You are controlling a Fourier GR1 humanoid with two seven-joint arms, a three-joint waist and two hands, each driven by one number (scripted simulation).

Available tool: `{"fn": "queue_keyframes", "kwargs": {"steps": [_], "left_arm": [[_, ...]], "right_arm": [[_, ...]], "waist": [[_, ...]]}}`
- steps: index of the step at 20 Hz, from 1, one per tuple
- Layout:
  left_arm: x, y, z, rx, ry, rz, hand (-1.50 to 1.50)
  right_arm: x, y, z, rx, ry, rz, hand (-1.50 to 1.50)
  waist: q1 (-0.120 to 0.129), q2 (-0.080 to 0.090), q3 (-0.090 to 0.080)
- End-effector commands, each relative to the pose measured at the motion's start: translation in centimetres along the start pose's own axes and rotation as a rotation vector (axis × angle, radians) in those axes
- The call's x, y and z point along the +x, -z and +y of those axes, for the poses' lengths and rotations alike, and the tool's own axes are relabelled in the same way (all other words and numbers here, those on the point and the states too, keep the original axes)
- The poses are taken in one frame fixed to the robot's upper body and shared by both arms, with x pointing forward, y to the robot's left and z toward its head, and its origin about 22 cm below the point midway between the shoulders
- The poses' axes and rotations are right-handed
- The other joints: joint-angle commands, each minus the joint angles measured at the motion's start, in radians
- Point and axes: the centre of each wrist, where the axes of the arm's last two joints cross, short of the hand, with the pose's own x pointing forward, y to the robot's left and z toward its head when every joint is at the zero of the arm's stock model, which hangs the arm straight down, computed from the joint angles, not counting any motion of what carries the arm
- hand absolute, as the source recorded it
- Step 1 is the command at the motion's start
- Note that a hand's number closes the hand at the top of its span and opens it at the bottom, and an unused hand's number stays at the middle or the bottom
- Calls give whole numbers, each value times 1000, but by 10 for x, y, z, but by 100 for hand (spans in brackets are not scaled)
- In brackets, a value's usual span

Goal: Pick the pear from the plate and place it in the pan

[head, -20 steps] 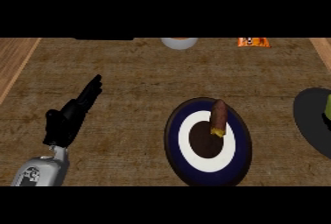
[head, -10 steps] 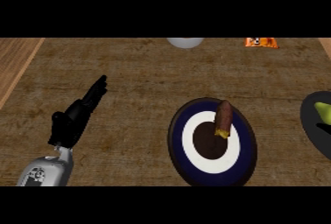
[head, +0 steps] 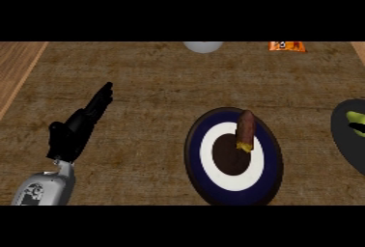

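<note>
A yellow-green pear [head: 356,117] shows at the right edge, lying on a dark round plate [head: 345,140] that the frame cuts off. In the middle of the counter sits a round plate [head: 234,155] with dark blue and white rings and a brown centre. A brown sweet potato with a yellow tip lies on it. My left hand [head: 73,129] hovers at the left, far from both, open with straight fingers pointing up and to the right. It holds nothing. A black fingertip of my right hand shows at the pear.
A white rounded object [head: 203,46] and an orange packet [head: 287,46] lie at the counter's far edge. A lighter wooden strip [head: 18,67] runs along the left side. Bare brown counter [head: 149,96] lies between my left hand and the ringed plate.
The whole scene has slid slightly to the right in the view, and more of the pear shows at the right edge. My left hand keeps its pose.
</note>
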Motion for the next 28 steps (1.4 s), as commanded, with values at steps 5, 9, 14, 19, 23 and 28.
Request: {"fn": "queue_keyframes", "kwargs": {"steps": [5, 9, 14, 19, 23, 28], "left_arm": [[2, -3, 8, 11, 1, 7, 0], [-2, -3, -5, 18, -25, 8, 0], [0, -10, 4, 4, 6, 26, 0], [3, -11, 5, 34, 2, 18, 0], [3, -5, 4, 42, -11, 25, 0], [2, -9, 8, 43, -15, 19, 0]], "right_arm": [[-21, -30, -58, 57, 276, -10, -150], [-34, -52, -76, 117, 302, -60, -150], [-42, -70, -92, 47, 314, -163, -150], [-67, -108, -89, 52, 355, -145, -150], [-67, -121, -108, 63, 356, -160, -150], [-83, -143, -88, 50, 364, -170, -150]], "waist": [[-13, -2, 0], [-20, -4, 0], [-23, -9, 2], [-35, -15, 0], [-49, -15, 1], [-49, -18, 1]]}}
